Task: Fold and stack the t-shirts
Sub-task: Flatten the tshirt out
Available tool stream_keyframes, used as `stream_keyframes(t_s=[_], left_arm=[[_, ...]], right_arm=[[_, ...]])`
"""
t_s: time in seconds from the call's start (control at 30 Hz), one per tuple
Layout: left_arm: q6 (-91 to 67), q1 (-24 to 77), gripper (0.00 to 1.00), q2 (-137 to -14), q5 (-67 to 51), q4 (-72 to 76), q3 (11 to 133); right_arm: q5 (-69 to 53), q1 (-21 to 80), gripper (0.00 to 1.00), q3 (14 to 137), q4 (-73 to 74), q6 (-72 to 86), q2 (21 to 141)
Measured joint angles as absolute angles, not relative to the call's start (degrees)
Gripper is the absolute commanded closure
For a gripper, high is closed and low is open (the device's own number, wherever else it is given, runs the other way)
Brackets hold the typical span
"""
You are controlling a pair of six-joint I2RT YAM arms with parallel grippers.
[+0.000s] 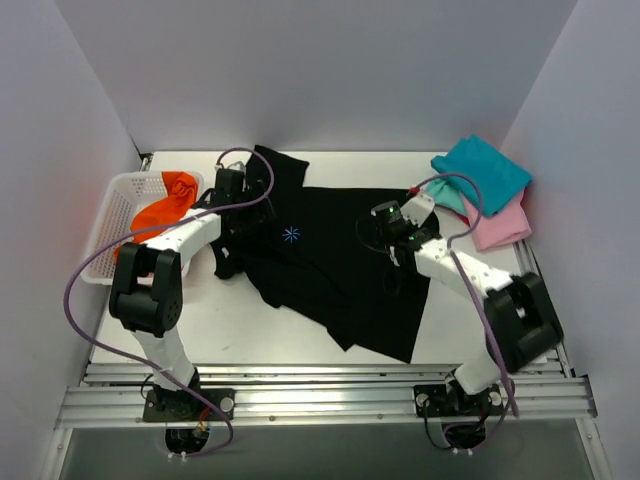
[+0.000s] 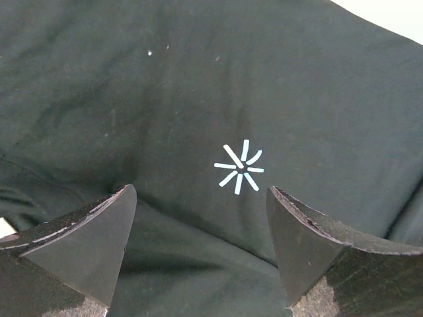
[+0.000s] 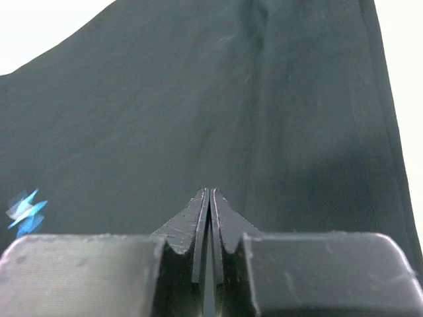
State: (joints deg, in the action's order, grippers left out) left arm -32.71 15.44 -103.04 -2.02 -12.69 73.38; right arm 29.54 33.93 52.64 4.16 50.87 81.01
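The black t-shirt [image 1: 340,270] lies spread across the table's middle, its light-blue starburst [image 1: 291,235] facing up. My left gripper [image 1: 238,222] hovers over the shirt's left part, open. In the left wrist view its fingers [image 2: 200,191] straddle a low fold of black cloth [image 2: 198,79] just short of the starburst [image 2: 239,168]. My right gripper [image 1: 380,240] is over the shirt's right part. Its jaws [image 3: 209,191] are shut, with nothing showing between them, above smooth black cloth [image 3: 198,99]. The teal t-shirt [image 1: 482,172] sits folded on the pink one [image 1: 500,222] at the back right.
A white mesh basket [image 1: 110,225] stands at the left edge with the orange t-shirt [image 1: 165,205] bunched in it. Grey walls close in the left, back and right sides. The aluminium rail [image 1: 320,400] with both arm bases runs along the near edge.
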Motion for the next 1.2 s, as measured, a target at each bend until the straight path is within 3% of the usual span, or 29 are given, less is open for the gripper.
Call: stream_keyframes(t_s=[0.1,0.27,0.33,0.4,0.43,0.47,0.5,0.53,1.13,1.2], left_arm=[[-32.5,15.4,0.12,-105.8,-3.0,-13.0,74.8],[-32.2,15.2,0.15,-110.8,-3.6,-12.9,80.4],[-32.2,14.9,0.23,-113.1,-3.7,-13.0,82.6],[-32.2,14.5,0.39,-115.6,-3.7,-13.0,84.4],[-32.4,14.1,0.59,-116.8,-3.6,-13.0,85.1],[-32.7,13.6,0.72,-118.0,-3.6,-13.1,85.7],[-32.7,13.0,0.94,-119.4,-3.3,-13.4,86.5],[-32.9,12.5,0.97,-120.6,-3.2,-13.8,87.4],[-34.0,3.2,0.98,-131.1,5.6,-24.6,106.6],[-34.0,2.4,0.98,-133.2,7.1,-26.1,111.7]], right_arm=[[22.9,25.7,1.0,56.3,-1.5,46.1,93.3],[13.8,18.0,1.0,56.5,-5.2,43.0,103.5],[11.7,15.4,1.0,57.6,-6.8,42.7,104.2],[9.8,12.7,1.0,59.0,-7.9,42.3,105.4],[9.3,11.2,1.0,59.7,-8.1,42.0,106.4],[8.6,9.8,1.0,60.6,-8.0,41.9,107.6],[7.6,8.2,1.0,62.3,-8.0,41.8,108.9],[7.6,7.4,1.0,63.8,-7.9,41.6,109.9],[0.5,1.8,1.0,130.7,8.8,35.9,151.0],[-1.4,1.5,0.91,135.1,9.6,35.6,153.7]])
